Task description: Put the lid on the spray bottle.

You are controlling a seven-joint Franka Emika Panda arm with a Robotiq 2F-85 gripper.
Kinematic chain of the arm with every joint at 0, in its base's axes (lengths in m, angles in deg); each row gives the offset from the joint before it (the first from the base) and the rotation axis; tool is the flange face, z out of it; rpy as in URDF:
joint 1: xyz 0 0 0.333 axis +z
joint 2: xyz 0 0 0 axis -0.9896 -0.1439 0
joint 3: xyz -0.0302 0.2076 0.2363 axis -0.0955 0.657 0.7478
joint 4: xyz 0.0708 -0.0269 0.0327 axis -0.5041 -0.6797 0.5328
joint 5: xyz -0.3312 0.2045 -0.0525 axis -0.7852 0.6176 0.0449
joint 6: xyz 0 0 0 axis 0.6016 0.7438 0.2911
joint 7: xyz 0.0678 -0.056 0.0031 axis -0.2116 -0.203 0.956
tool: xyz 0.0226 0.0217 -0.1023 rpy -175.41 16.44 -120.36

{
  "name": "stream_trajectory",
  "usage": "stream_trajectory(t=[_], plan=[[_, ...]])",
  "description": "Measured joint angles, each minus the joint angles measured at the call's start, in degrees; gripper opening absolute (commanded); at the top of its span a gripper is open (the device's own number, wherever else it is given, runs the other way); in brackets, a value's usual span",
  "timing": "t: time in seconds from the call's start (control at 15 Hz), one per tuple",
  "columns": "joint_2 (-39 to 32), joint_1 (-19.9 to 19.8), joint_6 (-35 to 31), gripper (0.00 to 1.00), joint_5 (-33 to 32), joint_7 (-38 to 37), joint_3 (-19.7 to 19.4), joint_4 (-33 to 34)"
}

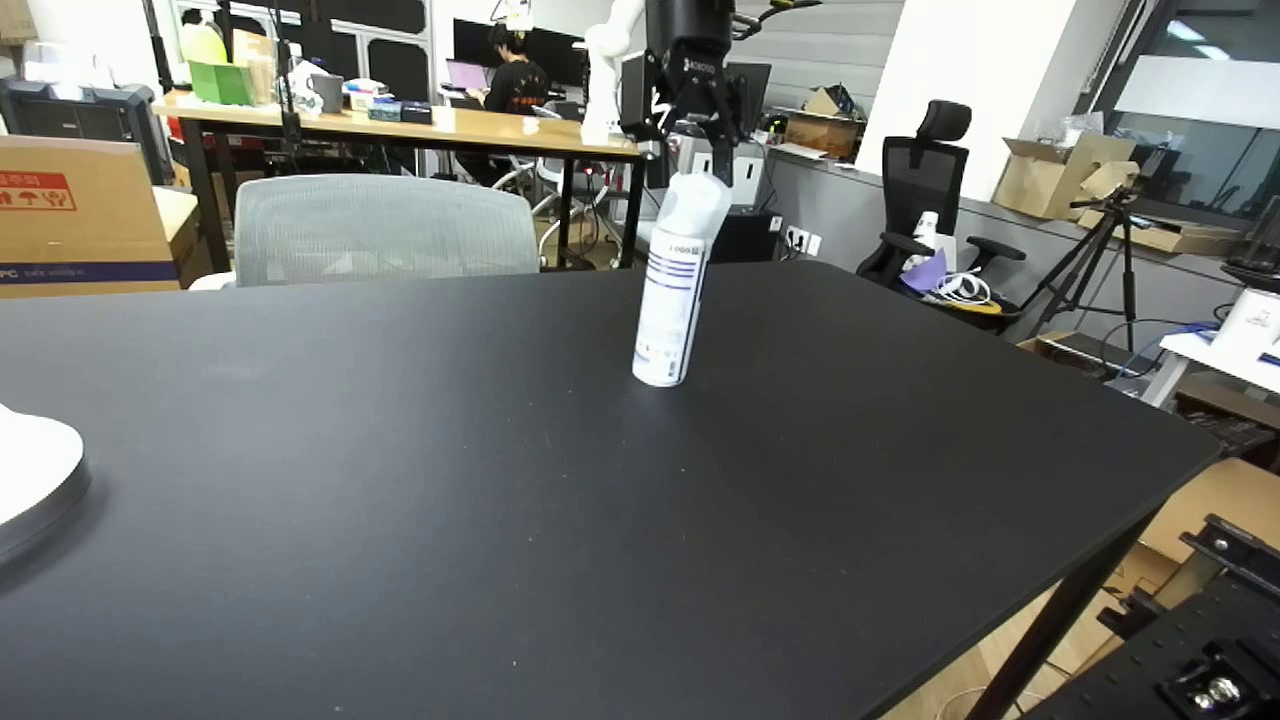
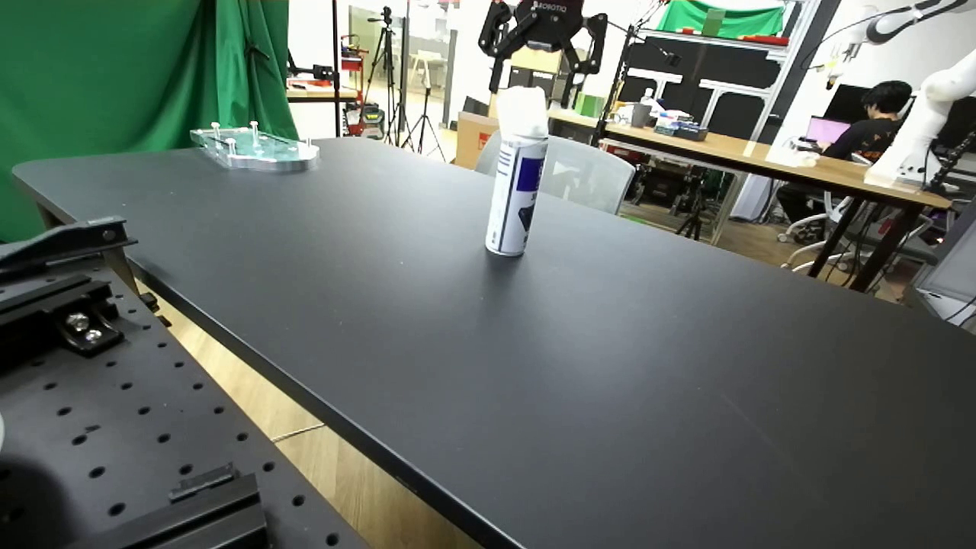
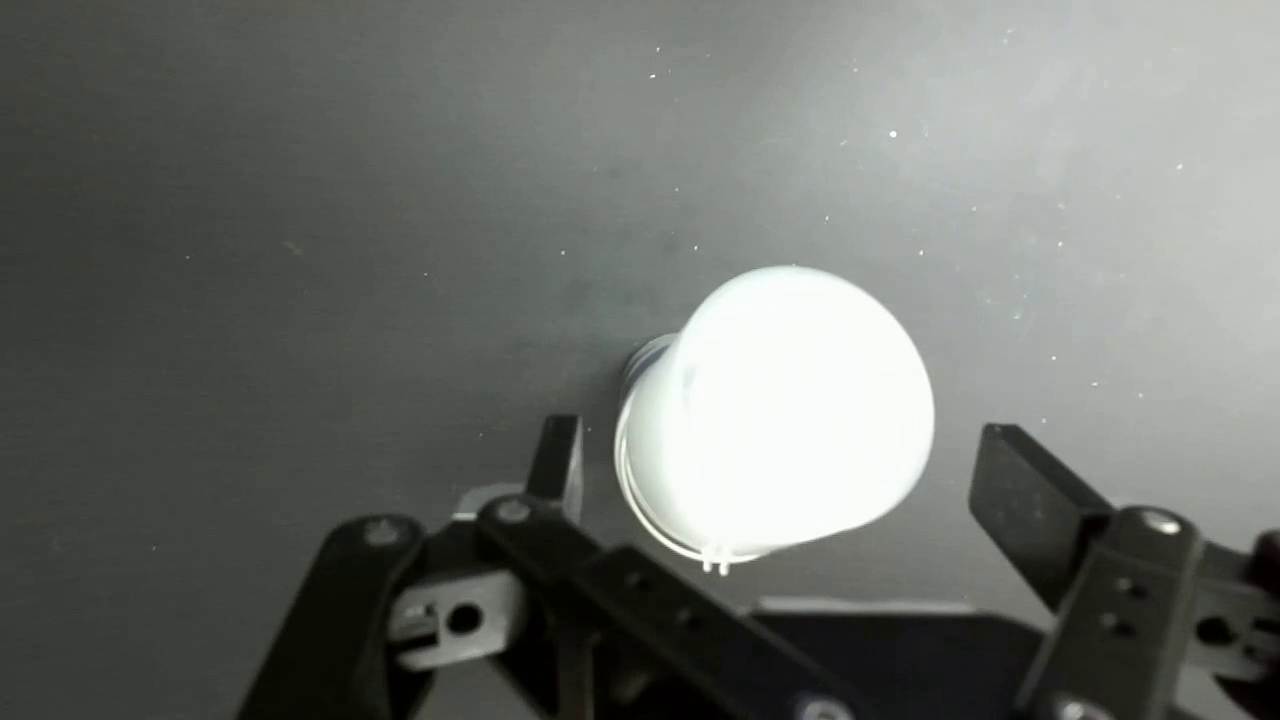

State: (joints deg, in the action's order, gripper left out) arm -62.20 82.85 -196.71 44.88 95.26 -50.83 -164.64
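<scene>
The tall white cylindrical spray bottle [image 1: 667, 308] stands on the black counter [image 1: 400, 480]. The short, whitish plastic lid [image 3: 800, 405] sits on its top; full seating cannot be determined. Both exterior views show the bottle's printed side; the wrist view shows mainly the lid. The black jaws are spread; the wrist view alone resolves gaps left and right of the lid.

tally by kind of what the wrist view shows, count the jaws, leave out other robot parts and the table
Spray bottle: 1, mostly hidden from above
Lid: 1, over its top
Jaws: 2, standing open, one on either side
Total: 4
</scene>
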Motion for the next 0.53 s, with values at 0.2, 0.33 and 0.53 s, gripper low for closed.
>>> stream_trajectory(t=[0.2, 0.33, 0.53], plan=[[0.21, 0.33, -0.52, 1.00, -0.63, -0.05, 0.00, 0.03], [0.85, 0.99, -2.20, 1.00, -2.50, -0.56, 0.00, -0.13], [3.02, 2.47, -6.32, 1.00, -6.14, -3.53, 0.00, -1.09]])
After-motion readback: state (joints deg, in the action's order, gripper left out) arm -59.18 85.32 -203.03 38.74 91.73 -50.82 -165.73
